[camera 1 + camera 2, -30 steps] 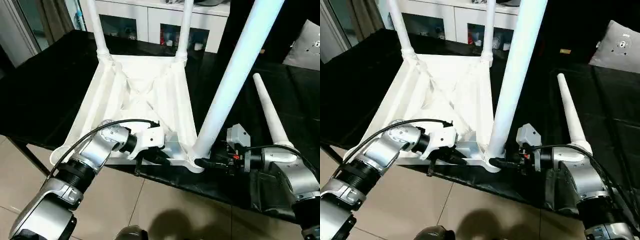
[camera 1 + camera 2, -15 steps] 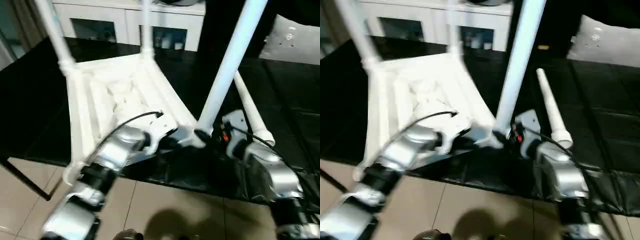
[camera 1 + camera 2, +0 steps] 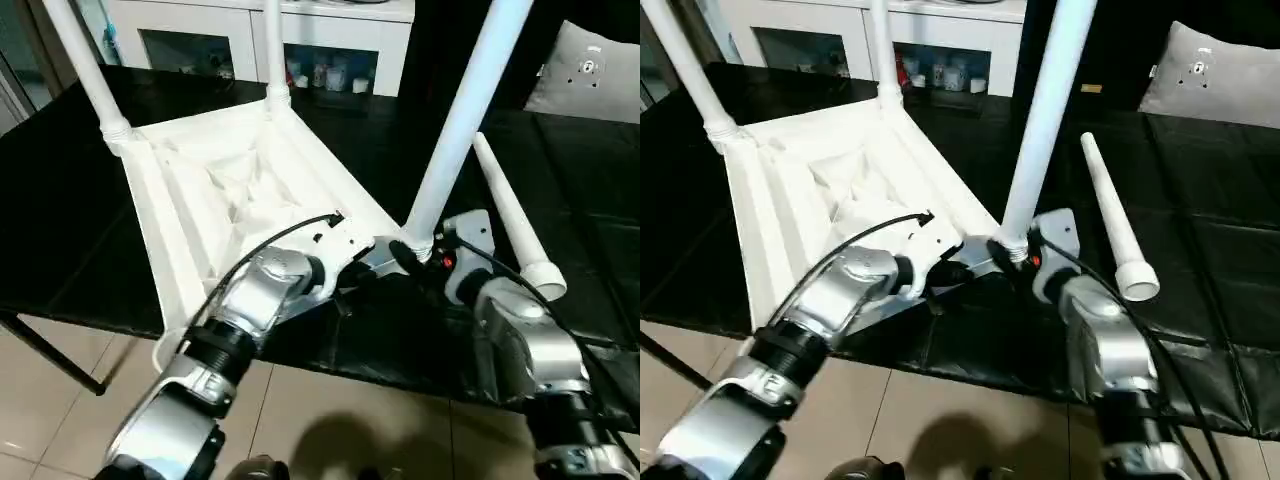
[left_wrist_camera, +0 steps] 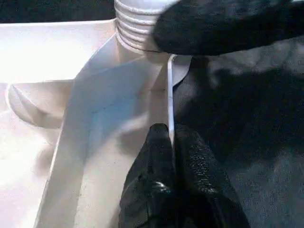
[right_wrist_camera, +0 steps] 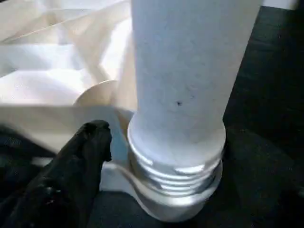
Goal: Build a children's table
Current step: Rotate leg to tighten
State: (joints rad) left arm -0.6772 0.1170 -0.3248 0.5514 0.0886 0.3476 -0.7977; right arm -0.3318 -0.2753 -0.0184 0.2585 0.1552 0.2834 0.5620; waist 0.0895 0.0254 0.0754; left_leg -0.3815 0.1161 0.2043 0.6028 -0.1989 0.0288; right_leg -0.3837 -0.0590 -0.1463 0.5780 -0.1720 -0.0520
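the white plastic children's table top (image 3: 235, 190) lies upside down on the black-covered desk (image 3: 60, 200), its ribbed underside facing up and one near corner reaching the desk's front edge. three long tapered round white legs stand upright in its round corner sockets — two at the far corners (image 3: 85, 70) (image 3: 272, 50) and one at the near corner on the right (image 3: 455, 120), its ribbed collar seated in the socket, as the right wrist view shows (image 5: 178, 156). a fourth white tapered leg (image 3: 512, 220) lies loose on the desk to the right of the top, wide end toward the robot.

the left gripper (image 4: 172, 156) is pinched closed on the thin white rim of the table top (image 4: 169, 99), one black finger on each side of the edge, just short of the near right socket. the left silver forearm (image 3: 255, 300) reaches in from the lower left with a black cable arching over it.

the right gripper (image 3: 405, 257) sits at the base of the near right leg; one black finger (image 5: 76, 166) lies just beside the collar, and its fingers are partly spread, not closed around the leg.

behind the desk stands a white cabinet with glass doors (image 3: 330, 50), and a grey cushion (image 3: 590, 75) rests at the far right.
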